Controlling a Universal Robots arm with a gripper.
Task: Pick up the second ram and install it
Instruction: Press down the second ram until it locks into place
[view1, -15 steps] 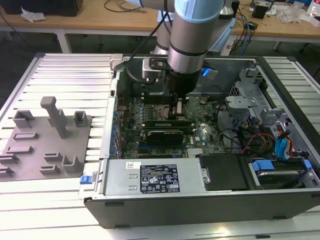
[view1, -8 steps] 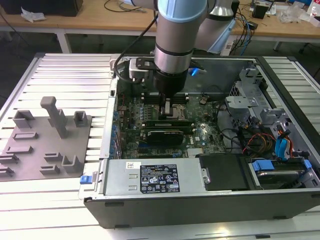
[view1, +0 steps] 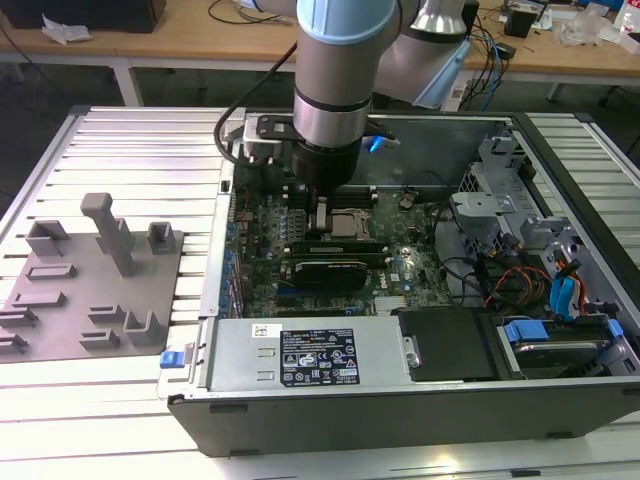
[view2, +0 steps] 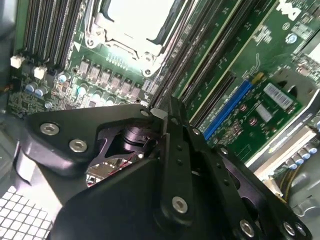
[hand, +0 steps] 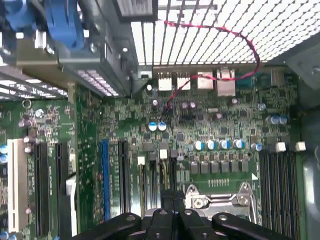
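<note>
My gripper (view1: 322, 228) reaches down into the open computer case, its tip at the long black memory slots (view1: 335, 243) beside the CPU socket (view1: 352, 225). In the first wrist view the two fingertips (hand: 167, 197) stand pressed close together over a slot (hand: 165, 172) next to the socket (hand: 220, 197). The second wrist view shows the gripper (view2: 166, 111) the same way, shut above the slots (view2: 200, 55). The second ram is hidden under the gripper; I cannot make out a strip between the fingers.
A grey moulded tray (view1: 90, 290) with upright blocks lies at the exterior view's left, outside the case. Inside the case are a black card (view1: 325, 272), the silver power supply (view1: 300, 355), and cables and drive bays (view1: 540, 270) at the exterior view's right.
</note>
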